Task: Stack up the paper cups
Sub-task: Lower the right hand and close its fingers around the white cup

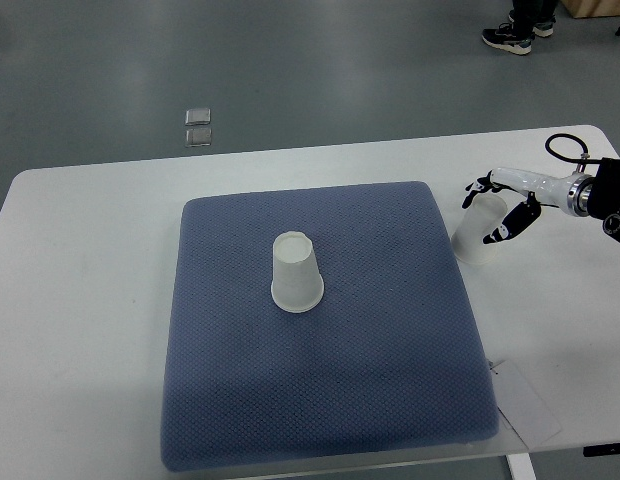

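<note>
Right hand enters from the right edge, fingers open around a translucent paper cup just off the right edge of the blue mat. A second white paper cup stands inverted near the mat's centre, on the blue mat.

One white paper cup stands inverted; another stands on the table.

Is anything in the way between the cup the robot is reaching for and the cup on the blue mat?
No. The right hand is open around a paper cup just off the mat's right edge. Between it and the upside-down cup there is only bare blue mat.
</note>
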